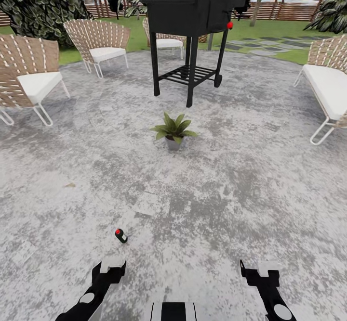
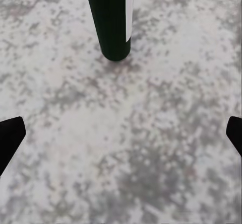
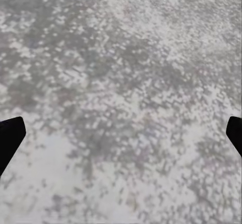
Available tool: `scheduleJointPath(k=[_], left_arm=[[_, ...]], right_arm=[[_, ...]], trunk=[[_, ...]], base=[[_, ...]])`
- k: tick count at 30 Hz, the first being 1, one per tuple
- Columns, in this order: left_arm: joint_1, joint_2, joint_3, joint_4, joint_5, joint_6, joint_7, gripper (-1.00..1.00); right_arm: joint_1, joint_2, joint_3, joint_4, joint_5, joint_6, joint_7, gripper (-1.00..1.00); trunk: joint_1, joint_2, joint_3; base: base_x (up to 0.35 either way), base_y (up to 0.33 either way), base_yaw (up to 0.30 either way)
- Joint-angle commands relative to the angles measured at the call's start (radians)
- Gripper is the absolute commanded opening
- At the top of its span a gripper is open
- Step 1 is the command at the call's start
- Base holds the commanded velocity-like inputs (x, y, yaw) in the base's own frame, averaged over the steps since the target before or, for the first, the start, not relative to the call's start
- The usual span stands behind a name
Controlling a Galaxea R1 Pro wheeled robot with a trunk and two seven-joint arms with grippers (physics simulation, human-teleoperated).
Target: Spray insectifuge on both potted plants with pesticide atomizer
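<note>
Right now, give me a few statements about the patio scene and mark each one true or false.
1. The pesticide atomizer stands on the stone patio, ahead of the left hand. True.
2. The left hand is shut on the atomizer. False: its fingers are spread apart, with the bottle beyond them and untouched.
3. A potted plant sits on the patio in front of the black grill. True.
4. The potted plant stands on a wicker chair. False: it stands on the patio stone.
5. The right hand carries nothing. True.
</note>
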State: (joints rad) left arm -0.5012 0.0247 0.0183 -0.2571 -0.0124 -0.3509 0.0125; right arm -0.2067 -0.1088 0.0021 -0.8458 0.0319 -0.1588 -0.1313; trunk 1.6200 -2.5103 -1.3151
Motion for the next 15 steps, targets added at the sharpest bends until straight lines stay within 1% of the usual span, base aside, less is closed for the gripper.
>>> scheduleJointPath(k=[1,9,12,15], left_arm=[[0.000,0.000,0.002,0.001,-0.001,-0.003,0.001,1.00],[0.000,0.000,0.002,0.001,-0.001,-0.003,0.001,1.00],[0.000,-0.001,0.002,0.000,-0.001,-0.003,0.001,1.00],[-0.001,-0.002,0.001,0.000,-0.001,-0.004,0.001,1.00]], right_arm=[[0.000,0.000,0.001,0.001,0.003,-0.002,-0.004,1.00],[0.000,0.000,0.001,0.001,0.003,-0.002,-0.003,1.00],[0.000,0.000,0.001,0.001,0.003,-0.002,-0.002,1.00],[0.000,0.000,0.001,0.001,0.003,-0.002,-0.002,1.00]], trunk=[[0.000,0.000,-0.001],[0.000,0.000,-0.001],[0.000,0.000,-0.001],[0.000,0.000,-0.001]], base=[[0.228,-0.049,0.000],[0.285,-0.103,0.000],[0.109,-0.040,0.000],[0.021,-0.008,0.000]])
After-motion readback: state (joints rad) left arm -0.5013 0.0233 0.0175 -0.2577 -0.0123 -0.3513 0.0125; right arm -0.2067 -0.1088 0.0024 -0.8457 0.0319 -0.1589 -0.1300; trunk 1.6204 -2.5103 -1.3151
